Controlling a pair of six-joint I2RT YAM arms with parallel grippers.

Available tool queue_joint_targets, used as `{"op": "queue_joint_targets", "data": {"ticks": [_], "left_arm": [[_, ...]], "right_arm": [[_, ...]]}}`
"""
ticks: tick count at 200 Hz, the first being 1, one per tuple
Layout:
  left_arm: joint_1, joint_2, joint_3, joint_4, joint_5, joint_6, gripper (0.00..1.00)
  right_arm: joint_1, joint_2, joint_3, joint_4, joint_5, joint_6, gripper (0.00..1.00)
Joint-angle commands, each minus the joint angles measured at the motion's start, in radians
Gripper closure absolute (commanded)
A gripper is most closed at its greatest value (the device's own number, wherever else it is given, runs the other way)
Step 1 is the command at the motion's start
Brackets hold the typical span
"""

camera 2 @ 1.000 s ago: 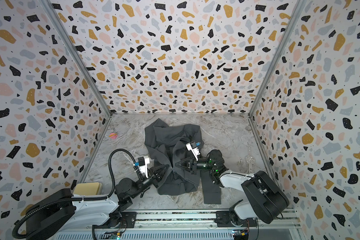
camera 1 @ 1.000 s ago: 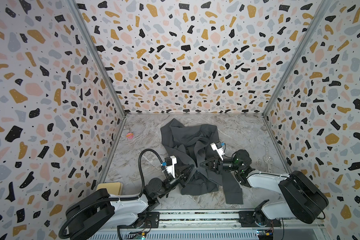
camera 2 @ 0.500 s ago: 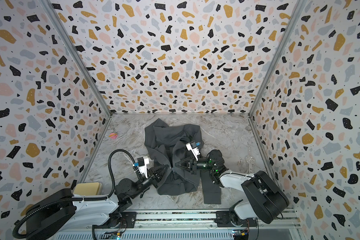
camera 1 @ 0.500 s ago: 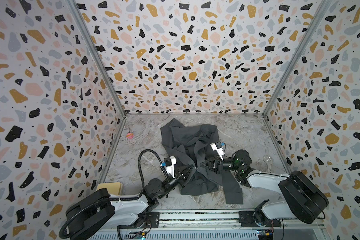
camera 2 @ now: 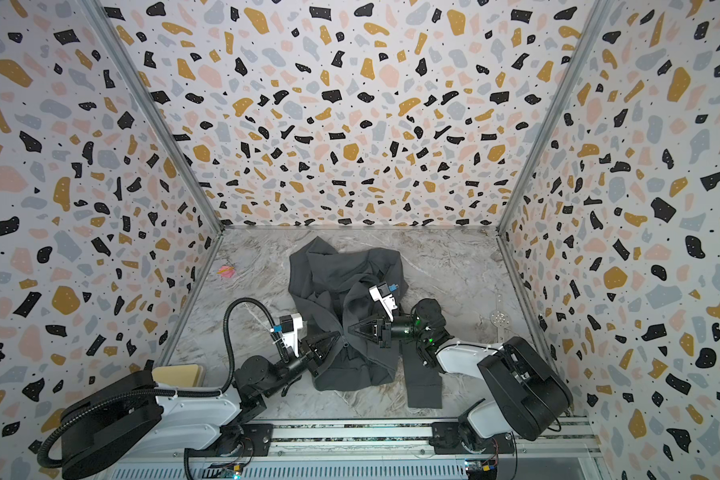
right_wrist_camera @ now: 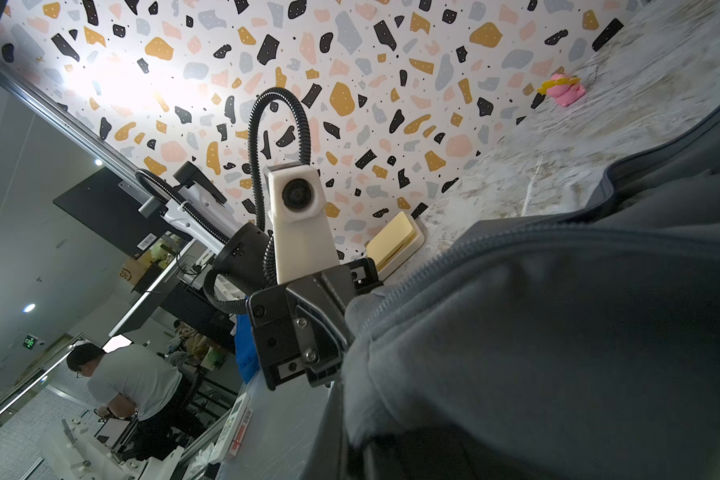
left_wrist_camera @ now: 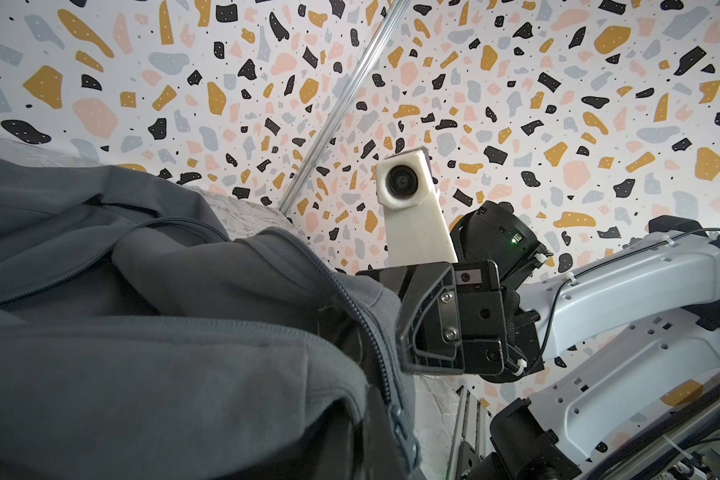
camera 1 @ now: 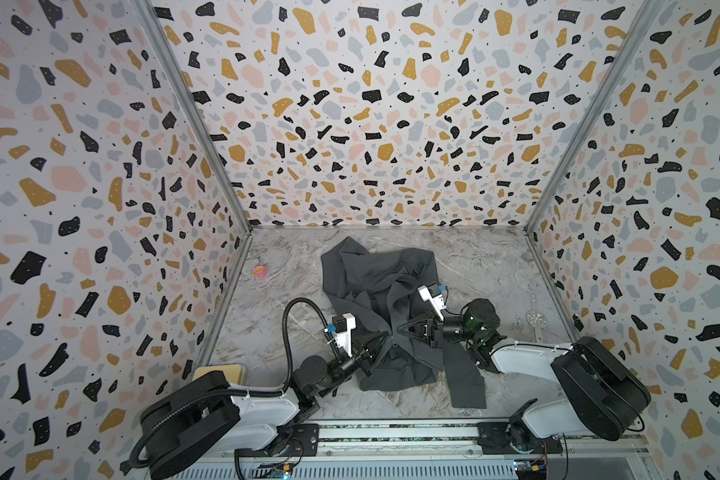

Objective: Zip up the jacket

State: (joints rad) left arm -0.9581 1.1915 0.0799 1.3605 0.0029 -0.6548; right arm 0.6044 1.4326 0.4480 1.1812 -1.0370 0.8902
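Grey jacket [camera 1: 375,282] lies crumpled on the tabletop [camera 1: 474,266], most of it beyond both arms' fingertips, one long end trailing back beside the right arm. The left fingers [camera 1: 374,341] are pressed together, pinching the front edge by the zipper [left_wrist_camera: 375,345]. The right fingers [camera 1: 413,328] are also together, clamped on fabric at the zipper edge. The two sets of tips face each other, near but apart, with bunched cloth between them.

Both top views are bright and evenly lit, with faint shadows. In the right wrist view glare washes out a patch of wall [right_wrist_camera: 113,89], and the near jacket [right_wrist_camera: 558,353] is soft-focused.
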Motion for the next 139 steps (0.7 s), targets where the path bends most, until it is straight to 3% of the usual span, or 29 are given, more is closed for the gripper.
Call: {"op": "queue_joint_targets", "data": {"ticks": [1,139], "left_arm": [[0.005,-0.008,0.022,0.094,0.013,0.003,1.00],[0.009,-0.041,-0.002,0.100,-0.003,-0.002,1.00]], "right_arm": [[0.006,-0.009,0.044,0.038,-0.018,-0.009,1.00],[0.007,-0.028,0.027,0.003,-0.014,-0.028,1.00]]}}
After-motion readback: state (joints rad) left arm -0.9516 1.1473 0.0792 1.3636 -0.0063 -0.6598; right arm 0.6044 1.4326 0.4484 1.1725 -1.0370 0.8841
